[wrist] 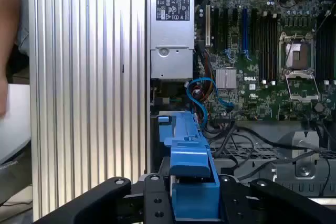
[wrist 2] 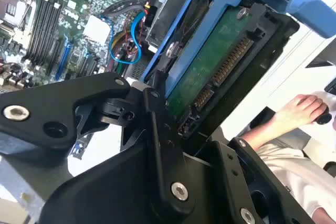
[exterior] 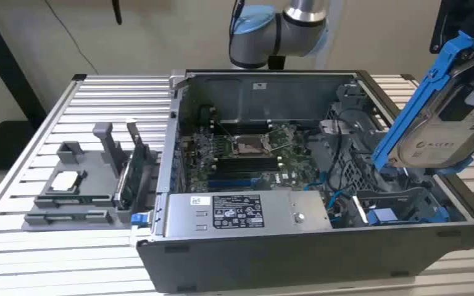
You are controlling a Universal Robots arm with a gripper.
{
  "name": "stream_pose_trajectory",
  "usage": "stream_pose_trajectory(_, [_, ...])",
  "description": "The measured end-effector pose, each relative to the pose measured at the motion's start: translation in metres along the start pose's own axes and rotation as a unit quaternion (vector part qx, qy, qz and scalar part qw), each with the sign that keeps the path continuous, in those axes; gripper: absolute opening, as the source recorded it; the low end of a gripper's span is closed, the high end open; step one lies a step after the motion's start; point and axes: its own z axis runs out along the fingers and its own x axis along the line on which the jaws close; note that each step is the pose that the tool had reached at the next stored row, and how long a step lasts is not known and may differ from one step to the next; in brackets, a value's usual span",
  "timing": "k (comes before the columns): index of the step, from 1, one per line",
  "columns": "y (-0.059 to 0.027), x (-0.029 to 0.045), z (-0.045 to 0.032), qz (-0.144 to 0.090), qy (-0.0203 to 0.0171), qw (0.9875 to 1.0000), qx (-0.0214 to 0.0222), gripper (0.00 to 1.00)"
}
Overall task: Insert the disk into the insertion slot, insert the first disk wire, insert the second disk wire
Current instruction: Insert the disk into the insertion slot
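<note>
In the exterior view the disk [exterior: 439, 120] hangs over the exterior view's right end of the open case [exterior: 303, 262], above the slot [exterior: 402, 200] and clear of it. Its long axis stands steeply, the upper end leaning to the exterior view's right, and the labelled face is turned toward the camera. The case sits on a ribbed surface [exterior: 97, 92]. In the second wrist view the claw [wrist 2: 181, 121] is clamped on one short end of the disk, whose green circuit side and connector row show; a person's hand [wrist 2: 302, 111] lies beyond. In the first wrist view the disk appears edge-on between the black fingers [wrist: 152, 198], its blue frame running away from them toward the wires beside the board [wrist: 252, 72].
</note>
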Motion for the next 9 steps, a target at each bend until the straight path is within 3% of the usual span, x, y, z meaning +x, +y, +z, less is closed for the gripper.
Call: stream_pose_trajectory(9, [-0.0002, 0.0, -0.0004, 0.0, 0.0, 1.0, 0.0, 0.33])
